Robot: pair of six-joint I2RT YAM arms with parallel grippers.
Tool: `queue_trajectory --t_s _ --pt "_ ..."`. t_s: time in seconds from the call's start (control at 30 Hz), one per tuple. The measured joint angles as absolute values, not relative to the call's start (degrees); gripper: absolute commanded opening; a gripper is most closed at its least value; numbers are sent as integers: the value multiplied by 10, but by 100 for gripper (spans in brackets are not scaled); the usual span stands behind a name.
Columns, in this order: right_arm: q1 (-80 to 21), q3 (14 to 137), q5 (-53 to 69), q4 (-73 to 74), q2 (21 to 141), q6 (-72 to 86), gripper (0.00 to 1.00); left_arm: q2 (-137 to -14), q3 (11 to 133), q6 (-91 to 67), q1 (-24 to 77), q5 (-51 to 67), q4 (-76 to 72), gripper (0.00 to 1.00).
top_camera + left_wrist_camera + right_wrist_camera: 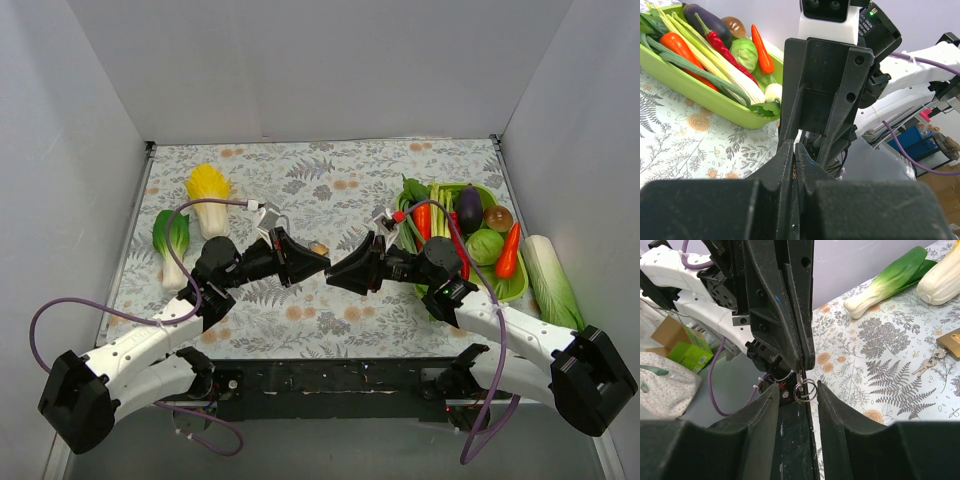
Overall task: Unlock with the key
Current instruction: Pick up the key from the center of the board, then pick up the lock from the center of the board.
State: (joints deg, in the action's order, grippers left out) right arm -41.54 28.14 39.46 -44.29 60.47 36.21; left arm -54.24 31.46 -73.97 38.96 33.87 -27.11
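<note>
Key (800, 381) hangs over the middle of the table (330, 190), pinched at the tip of the left gripper (325, 263), whose jaws are pressed together on it. Its long axis runs on from those jaws toward the right gripper (333, 277), with the ring (806, 389) end leading. The rest of the key is hidden in the grip. The right gripper faces it nose to nose, its jaws spread to either side of the ring and apart from it.

Just beyond the two tips, a brass padlock (319, 247) lies flat on the table with spare keys (927, 364) beside it. Open patterned table lies on the near and far sides of the grippers. White walls (70, 150) close the left, far and right edges.

A bok choy (170, 240) and a napa cabbage (208, 195) lie at the far left, well apart from the key. On the right, a green tray (515, 290) holds leeks (715, 70), a red chilli (720, 45), an eggplant (470, 208), an onion (498, 217), a round green cabbage (484, 246) and a carrot (509, 252). Another napa cabbage lies between the tray and the right wall.
</note>
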Motion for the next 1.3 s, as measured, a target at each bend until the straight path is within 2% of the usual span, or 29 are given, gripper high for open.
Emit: queue_trajectory --t_s 0.1,0.47,0.87,1.07,1.13,1.17,1.2,1.23,1.3 --pt "-416 281 394 -451 605 362 42 -544 315 -742 390 341 -275 0" --pt "-416 281 391 -467 609 365 29 -544 315 -746 390 351 -276 0" --pt "-416 281 390 -482 615 374 3 -544 311 -750 390 352 -281 0" --pt "-416 281 388 -482 617 378 1 -544 306 -753 390 347 -289 0" --pt "-416 281 382 -482 617 379 1 -544 305 -756 390 335 -289 21" --pt "-416 281 378 -482 618 380 1 -544 305 -757 390 326 -288 61" --pt "-416 281 374 -481 618 380 1 -543 305 -759 390 312 -287 77" --pt "-416 279 371 -481 618 380 1 -543 305 -760 391 297 -285 97" --pt "-416 275 360 -477 617 379 1 -540 305 -764 391 267 -276 98"
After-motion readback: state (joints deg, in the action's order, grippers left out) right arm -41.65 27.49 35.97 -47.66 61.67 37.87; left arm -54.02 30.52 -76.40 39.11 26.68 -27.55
